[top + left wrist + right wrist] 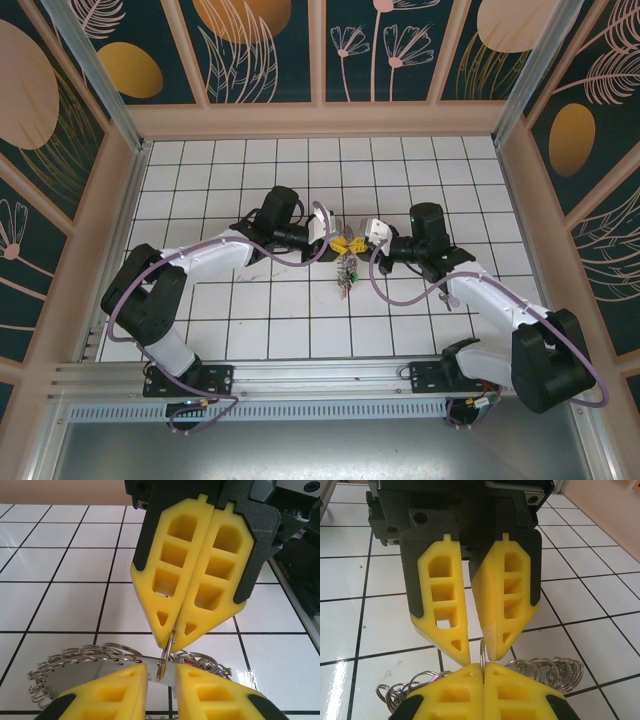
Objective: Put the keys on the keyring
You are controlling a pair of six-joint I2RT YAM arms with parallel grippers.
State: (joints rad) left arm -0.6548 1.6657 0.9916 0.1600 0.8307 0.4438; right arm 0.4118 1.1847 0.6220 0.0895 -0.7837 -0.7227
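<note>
- A white tiled table sat inside a walled enclosure decorated with leaf and flower patterns.
- Two robot arms reached inward from the near edge, and their yellow-fingered tools met tip to tip near the middle of the table.
- The right tool was clenched, its two fingers pressed together on the thin grey keyring, which stood on edge between them.
- The left tool was slightly released, its fingers parted by a narrow gap.
- The same keyring stood in that gap; whether the left fingers touched it could not be told.
- From above, the keys appeared as a small silvery bunch just below the meeting tools, too small to tell apart.
- In the wrist views, a tangle of small wire loops spread along the table under the tools, to both sides of the keyring.
</note>
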